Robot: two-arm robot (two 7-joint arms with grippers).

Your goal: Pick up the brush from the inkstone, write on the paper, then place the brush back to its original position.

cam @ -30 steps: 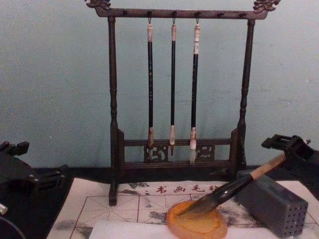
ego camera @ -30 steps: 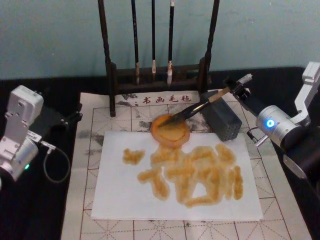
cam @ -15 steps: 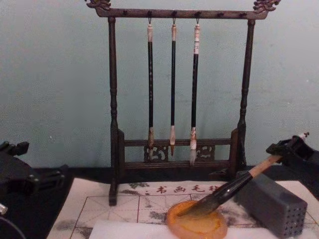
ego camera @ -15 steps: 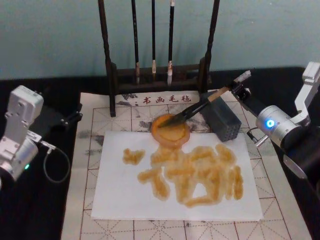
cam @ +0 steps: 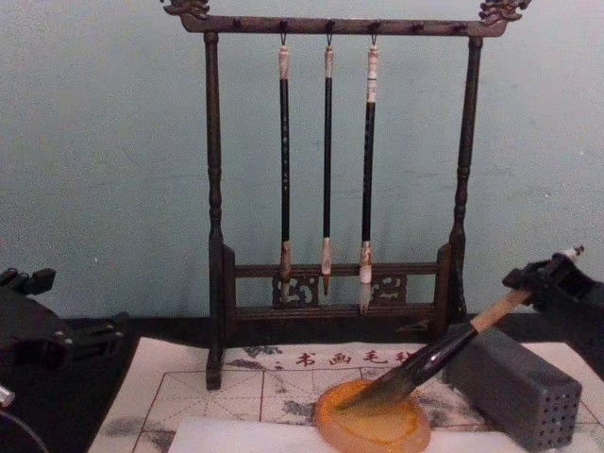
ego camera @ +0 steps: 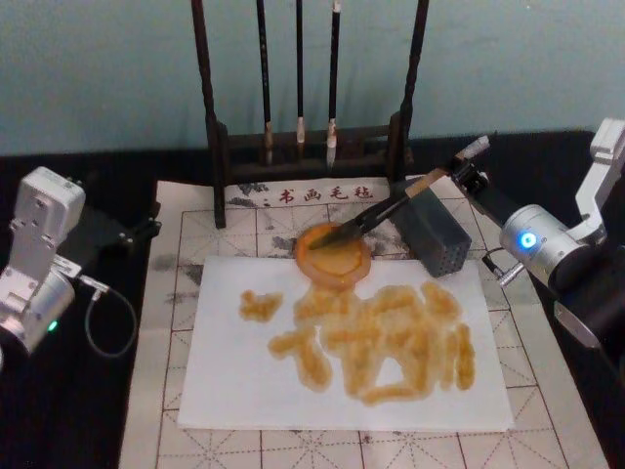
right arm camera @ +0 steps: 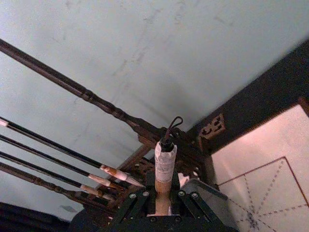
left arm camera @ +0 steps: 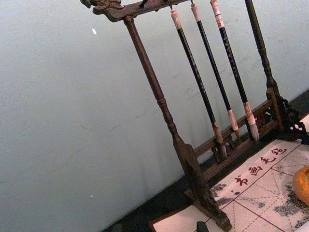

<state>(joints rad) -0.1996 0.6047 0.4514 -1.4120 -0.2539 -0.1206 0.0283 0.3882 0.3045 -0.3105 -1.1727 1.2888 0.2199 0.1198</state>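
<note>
Right tool [ego camera: 461, 174] clamps the brush [ego camera: 381, 210] near its white cap; bristles rest in the inkstone [ego camera: 337, 266]; left tool [ego camera: 146, 230] parked left

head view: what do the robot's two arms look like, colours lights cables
Left arm: a white boxy housing over a silver cylindrical joint with a small green light, a thin grey cable looping beside it, and a black left gripper. Right arm: a silver cylindrical joint with a glowing blue ring, a white bracket, black casing below, and a black right gripper.
</note>
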